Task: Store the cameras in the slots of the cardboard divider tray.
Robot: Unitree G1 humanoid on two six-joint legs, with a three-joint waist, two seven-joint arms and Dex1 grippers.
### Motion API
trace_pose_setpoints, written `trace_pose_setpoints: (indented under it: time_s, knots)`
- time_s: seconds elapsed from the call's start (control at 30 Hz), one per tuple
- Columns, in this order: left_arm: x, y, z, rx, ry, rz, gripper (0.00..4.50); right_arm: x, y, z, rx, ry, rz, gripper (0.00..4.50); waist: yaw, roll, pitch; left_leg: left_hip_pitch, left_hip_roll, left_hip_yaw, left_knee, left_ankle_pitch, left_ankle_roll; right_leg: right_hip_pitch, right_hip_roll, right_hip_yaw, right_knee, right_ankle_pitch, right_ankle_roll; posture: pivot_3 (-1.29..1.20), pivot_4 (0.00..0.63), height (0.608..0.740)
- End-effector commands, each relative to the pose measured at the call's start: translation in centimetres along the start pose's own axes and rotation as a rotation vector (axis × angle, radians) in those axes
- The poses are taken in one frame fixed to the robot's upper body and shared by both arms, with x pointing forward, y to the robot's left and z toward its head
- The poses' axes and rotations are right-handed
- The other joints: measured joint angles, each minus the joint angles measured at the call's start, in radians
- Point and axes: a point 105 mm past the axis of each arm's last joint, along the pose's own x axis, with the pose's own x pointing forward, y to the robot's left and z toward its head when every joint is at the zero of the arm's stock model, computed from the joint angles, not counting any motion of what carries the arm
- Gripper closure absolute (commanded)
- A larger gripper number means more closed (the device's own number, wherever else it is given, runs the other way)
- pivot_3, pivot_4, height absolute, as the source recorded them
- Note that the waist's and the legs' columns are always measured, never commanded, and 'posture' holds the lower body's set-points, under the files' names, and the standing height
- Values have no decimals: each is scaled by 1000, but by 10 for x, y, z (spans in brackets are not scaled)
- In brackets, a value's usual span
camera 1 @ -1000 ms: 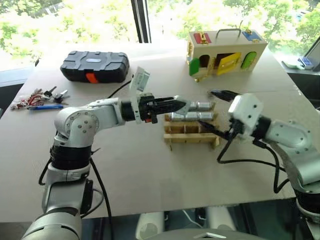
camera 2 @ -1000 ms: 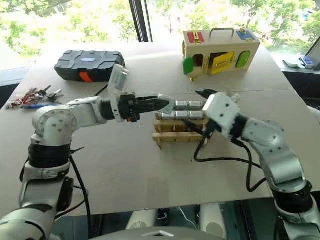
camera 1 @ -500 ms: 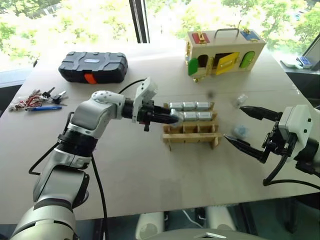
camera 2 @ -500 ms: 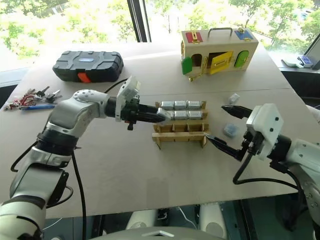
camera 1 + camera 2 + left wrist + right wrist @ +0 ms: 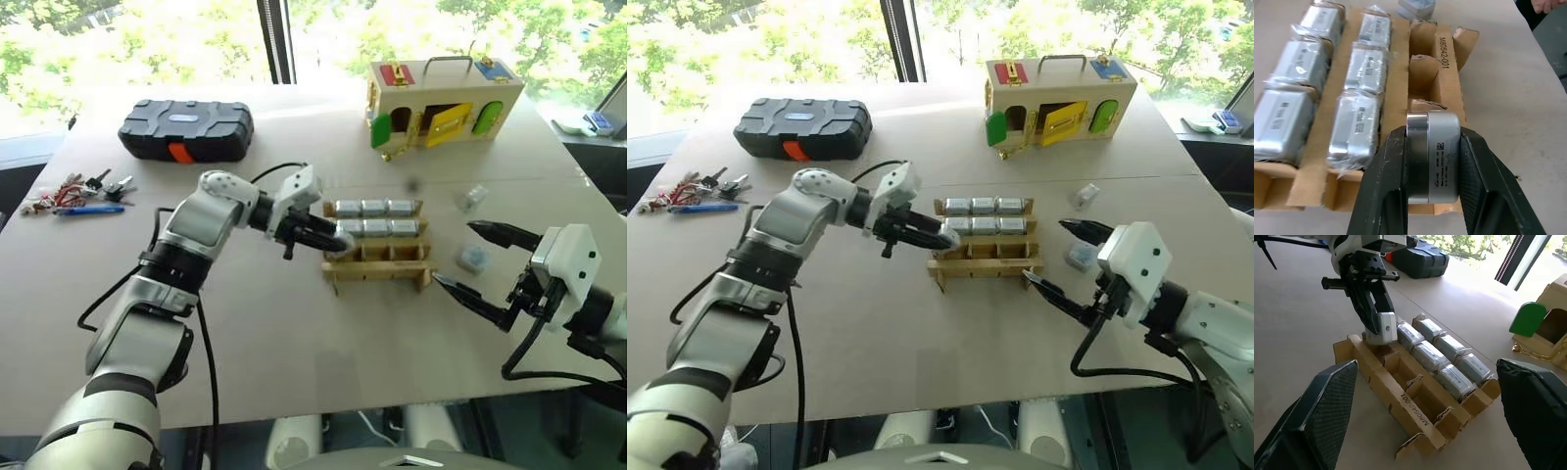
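Held camera: a silver-grey camera [image 5: 1432, 156] sits clamped between the black fingers of the left end effector [image 5: 338, 240], standing on edge with its long axis upright, over the near-left corner slot area of the tray.
Left end effector: closed on that camera, angled down toward the tray's left end.
Right end effector [image 5: 475, 262]: fingers spread wide, holding nothing, just right of the tray and apart from it.
Cardboard divider tray [image 5: 377, 264]: light tan, lying flat mid-bench, its long side running left to right.
Tray contents: six wrapped cameras [image 5: 375, 217] in the two far rows, three per row, each lying flat with its long axis along the row; the near rows' slots look empty.
Loose cameras: two more [image 5: 473, 258] on the bench right of the tray, one nearer, one farther back.
Bench [image 5: 274, 343]: also carries a black case [image 5: 186, 127], keys with a blue pen [image 5: 78, 194], and a wooden box with coloured doors [image 5: 443, 100].
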Motion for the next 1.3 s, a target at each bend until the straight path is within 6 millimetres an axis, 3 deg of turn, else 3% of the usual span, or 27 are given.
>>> trace_pose_setpoints:
  time_s: [0.03, 0.5, 0.57, 0.63, 0.7, 0.77, 0.93, 1.0, 1.07, 1.2, 1.3]
  knots:
    - [-1, -3, 13, 75, 44, -12, 3746, -3, 5, 8, -38, -26, -25, 0, 0, 0, 0, 0, 0, 0, 0, 0, 0, 0, 0, 0, 0, 0, 0, 0, 150, 740]
    - [13, -9, 7, 174, 177, 56, 3746, -12, 16, 10, -27, -26, 29, 0, 0, 0, 0, 0, 0, 0, 1, 0, 0, 0, 0, 1, 1, 0, 0, 0, 150, 740]
    - [16, -13, 13, 173, 150, 52, 2710, -12, 18, 9, -24, -23, 49, 0, 0, 0, 0, 0, 0, 0, 1, 0, 0, 0, 0, 0, 1, 0, 0, 0, 150, 740]
    - [13, -16, 22, 175, 114, 64, 2010, -12, 18, 8, -24, -18, 57, 0, 0, 0, 0, 0, 0, 0, 1, 0, 0, 0, 0, 0, 1, 0, 1, 0, 150, 740]
    - [10, -17, 29, 172, 77, 89, 940, -13, 17, 7, -25, -17, 57, 0, 0, 0, 0, 0, 0, 0, 1, 0, 0, 0, 0, 0, 1, 0, 1, 0, 150, 740]
    - [2, -22, 40, 142, 11, 92, 166, -13, 15, 4, -21, -8, 55, 0, 0, 0, 0, 0, 0, 0, 2, 0, 0, 0, 0, 0, 1, -1, 1, 0, 150, 740]
    - [-39, -29, 56, 59, -278, 197, 166, -15, -10, -27, 71, 84, -100, 0, -5, 0, 0, 1, 1, 0, 2, 0, 0, 0, 0, 1, 2, -1, 1, 0, 150, 740]
    - [-55, -30, 52, 124, -419, 274, 166, -15, -22, -45, 81, 133, -181, 0, -8, 1, -1, 3, 1, 1, 2, 0, 0, 0, 0, 2, 3, -1, 1, 0, 150, 740]
    - [-68, -37, 36, 64, -457, 284, 166, -15, -32, -63, 88, 188, -244, 0, -8, 1, -1, 3, 1, 2, 2, 0, 0, 0, 0, 3, 4, -1, 1, 0, 150, 740]
    - [-90, -58, -10, 7, -456, 300, 166, -11, -47, -90, 154, 244, -263, 0, -10, 1, -1, 3, 1, 2, 3, 0, 0, 0, 0, 2, 5, -1, 1, 0, 150, 740]
    - [-94, -76, -23, -6, -459, 270, 166, -9, -56, -101, 158, 269, -249, 0, -9, 1, -1, 4, 1, 3, 2, 0, -1, 0, -2, 2, 5, 0, 0, 0, 150, 740]
